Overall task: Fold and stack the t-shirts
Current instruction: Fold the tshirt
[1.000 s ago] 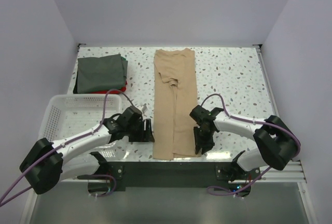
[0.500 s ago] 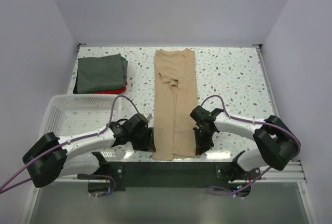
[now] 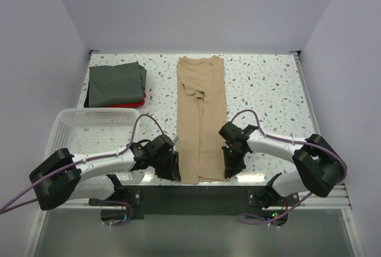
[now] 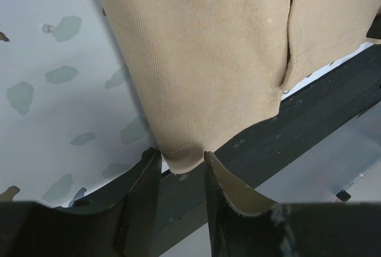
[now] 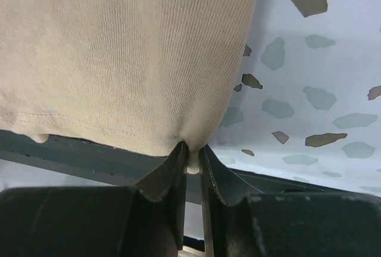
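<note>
The tan t-shirt [image 3: 201, 120] lies folded into a long strip down the middle of the table, hem at the near edge. My left gripper [image 3: 172, 171] is at its near left corner, jaws open either side of the corner [image 4: 181, 160] and not closed on it. My right gripper [image 3: 230, 168] is shut on the near right corner of the tan shirt [image 5: 191, 160]. The dark grey-green t-shirt [image 3: 115, 83] lies folded at the back left on top of the red t-shirt [image 3: 136, 103], which shows only as a thin edge.
A white mesh basket [image 3: 89, 135] stands at the near left, beside my left arm. The dark rail of the table's near edge [image 3: 196, 187] runs just under both grippers. Speckled tabletop [image 3: 268, 90] lies bare to the right of the tan shirt.
My left gripper has moved right and toward the near edge, from beside the basket to the tan shirt's near left corner. My right gripper has stayed at the near right corner.
</note>
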Controlling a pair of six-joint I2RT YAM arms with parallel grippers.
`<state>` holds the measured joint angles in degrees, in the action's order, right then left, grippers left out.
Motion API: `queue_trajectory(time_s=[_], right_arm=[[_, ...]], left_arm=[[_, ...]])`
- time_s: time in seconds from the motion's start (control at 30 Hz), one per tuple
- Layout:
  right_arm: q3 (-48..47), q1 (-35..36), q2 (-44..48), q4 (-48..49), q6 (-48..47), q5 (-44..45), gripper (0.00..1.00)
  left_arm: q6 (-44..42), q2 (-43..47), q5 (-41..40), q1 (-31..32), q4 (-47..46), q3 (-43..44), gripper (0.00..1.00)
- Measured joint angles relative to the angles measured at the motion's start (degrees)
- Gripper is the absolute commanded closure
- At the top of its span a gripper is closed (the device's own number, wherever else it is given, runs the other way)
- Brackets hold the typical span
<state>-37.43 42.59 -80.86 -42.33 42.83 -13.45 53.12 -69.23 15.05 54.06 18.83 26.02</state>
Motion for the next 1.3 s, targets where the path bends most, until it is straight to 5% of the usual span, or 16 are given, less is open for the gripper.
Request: queue_trajectory(time_s=[0.17,0.37,0.93,1.3], right_arm=[[0.26,0.00,0.46,0.20,0.04,0.00,0.85],[0.61,0.00,1.53,0.13,0.04,0.02,1.00],[-4.48,0.00,10.80,-6.62,3.85,0.87,1.00],[-14.03,0.00,6.88,-8.15,5.81,7.30,1.00]], left_arm=[[0.92,-1.25,0.61,0.46,-0.87,-0.22,0.80],[0.90,-1.88,-0.02,0.72,-0.74,-0.17,1.00],[0.28,2.05,-10.12,0.87,7.54,9.14,1.00],[-0.87,1.40,-15.85,-2.97,8.70,14.14,1.00]])
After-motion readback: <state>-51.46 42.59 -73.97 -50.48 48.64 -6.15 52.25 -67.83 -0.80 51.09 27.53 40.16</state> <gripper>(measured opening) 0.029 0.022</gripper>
